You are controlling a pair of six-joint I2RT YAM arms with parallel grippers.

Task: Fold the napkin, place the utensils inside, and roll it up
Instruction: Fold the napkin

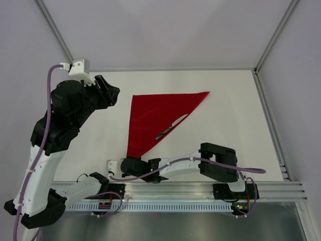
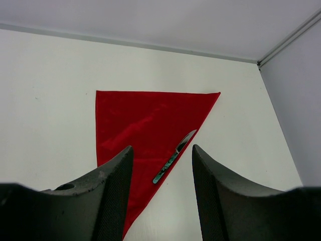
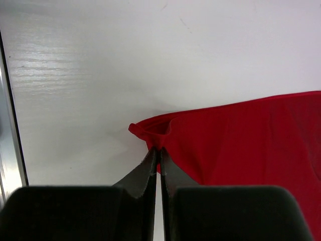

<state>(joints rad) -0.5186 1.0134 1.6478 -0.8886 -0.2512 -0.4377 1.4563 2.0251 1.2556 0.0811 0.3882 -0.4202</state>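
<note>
Right claw (image 3: 159,150) pinches the napkin (image 3: 241,135) by its corner near the counter's (image 3: 100,75) front edge; left claw (image 2: 161,148) hangs wide, aloft.

The right arm (image 1: 188,163) lies low, reaching from its base toward the near corner of the napkin (image 1: 150,118), with its elbow folded just right of that reach. The right gripper (image 3: 159,151) pinches that corner, jaws pressed together. The left arm (image 1: 55,130) rears up, well left of the napkin. The left gripper (image 2: 163,150) hangs raised, aimed at the napkin, jaws apart, holding nothing
</note>
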